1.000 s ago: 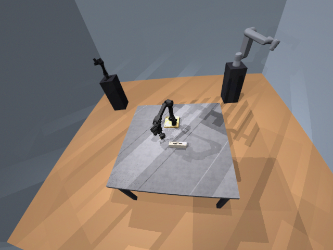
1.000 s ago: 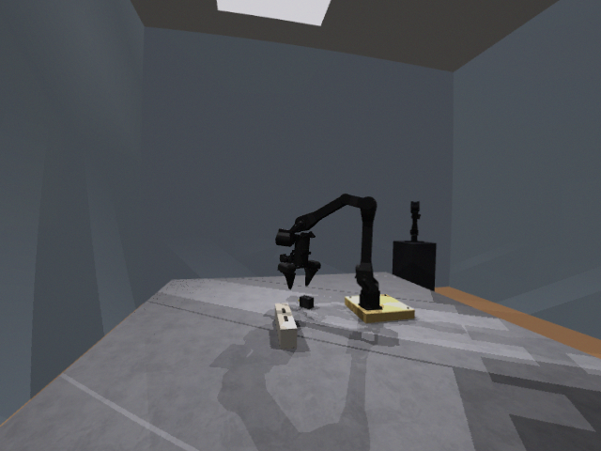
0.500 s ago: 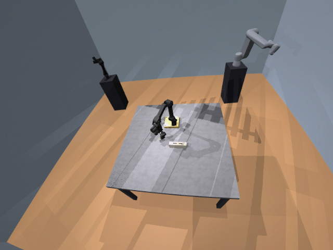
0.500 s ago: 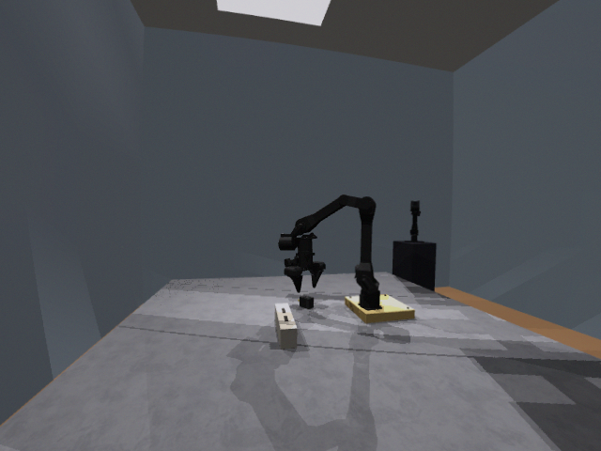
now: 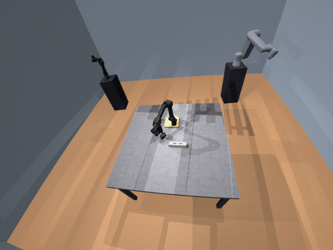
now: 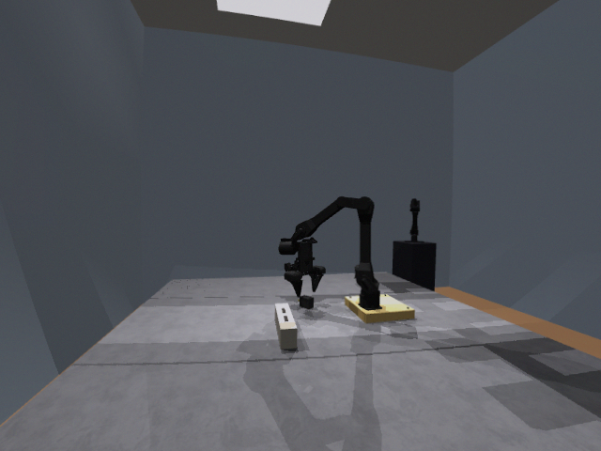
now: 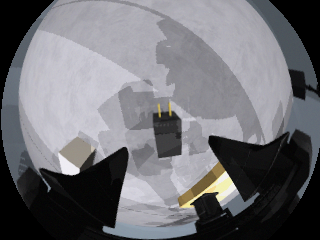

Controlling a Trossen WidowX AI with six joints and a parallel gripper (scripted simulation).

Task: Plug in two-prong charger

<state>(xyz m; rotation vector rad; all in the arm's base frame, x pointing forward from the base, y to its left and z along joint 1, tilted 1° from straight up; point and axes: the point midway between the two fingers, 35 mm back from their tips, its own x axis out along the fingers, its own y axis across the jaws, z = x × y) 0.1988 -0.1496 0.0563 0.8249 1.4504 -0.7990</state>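
Observation:
The black charger (image 6: 306,302) (image 7: 167,137) lies on the table, its two yellow prongs (image 7: 164,109) pointing to the top of the wrist view, level with the table. My gripper (image 6: 306,293) is open and empty, pointing down with its fingertips a little above the charger. In the wrist view the charger appears between the two spread fingers. The white power strip (image 5: 177,146) (image 6: 286,334) (image 7: 77,152) stands to the right of the charger in the top view, its two dark outlets facing up. The right outlet (image 5: 180,143) shows there.
The arm's yellow base plate (image 5: 167,124) (image 6: 391,314) (image 7: 202,189) is behind the charger and strip in the top view. The grey table (image 5: 166,172) has edges well out from them. Two other arms stand on dark pedestals (image 5: 114,92) (image 5: 233,83) beyond the table.

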